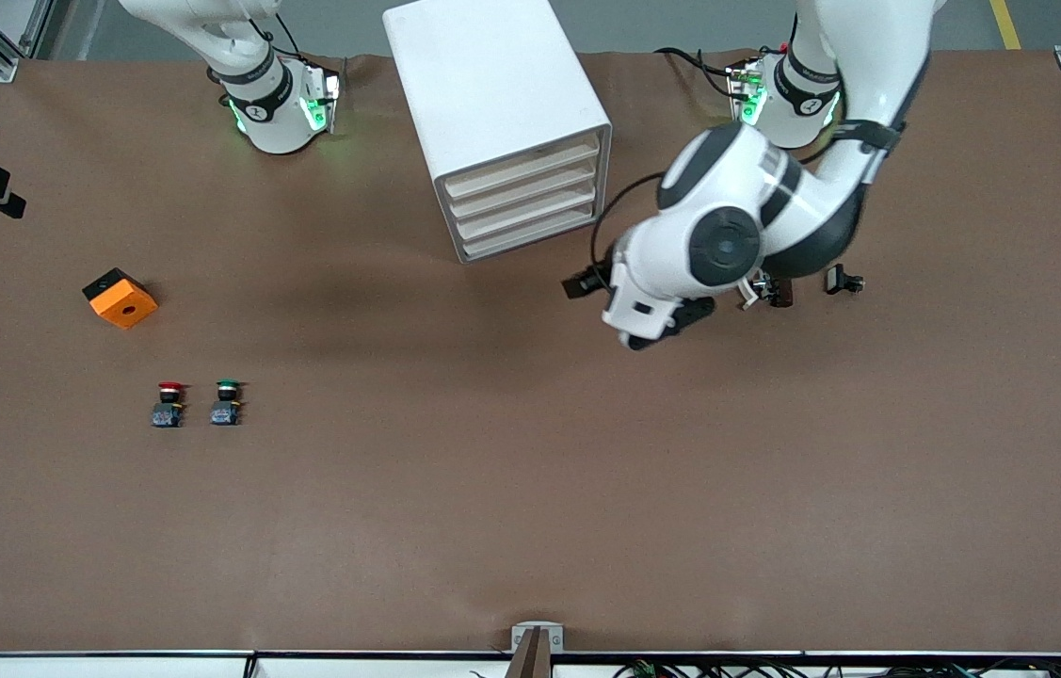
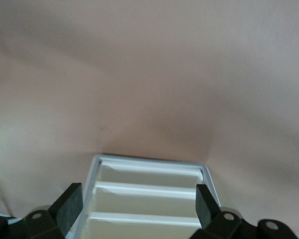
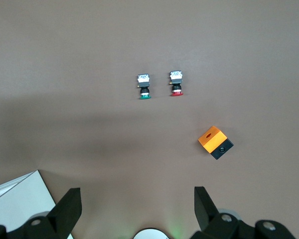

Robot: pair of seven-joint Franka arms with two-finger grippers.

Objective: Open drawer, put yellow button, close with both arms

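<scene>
The white cabinet (image 1: 492, 75) stands at the robots' edge of the table, between the two bases. Its four cream fronts are all pushed in, the drawer (image 1: 522, 170) uppermost. My left gripper (image 1: 584, 282) hovers just in front of the cabinet's drawer fronts. In the left wrist view the left gripper (image 2: 138, 195) is open, with the cabinet's drawer fronts (image 2: 149, 199) showing between its fingers and nothing held. My right gripper (image 3: 138, 199) is open and empty above the table by its own base. The yellow button is hidden.
A red-capped button (image 1: 169, 404) and a green-capped button (image 1: 226, 402) stand side by side toward the right arm's end. An orange cube (image 1: 120, 298) with a hole lies farther from the camera than them. Two small dark parts (image 1: 843, 280) lie by the left arm's elbow.
</scene>
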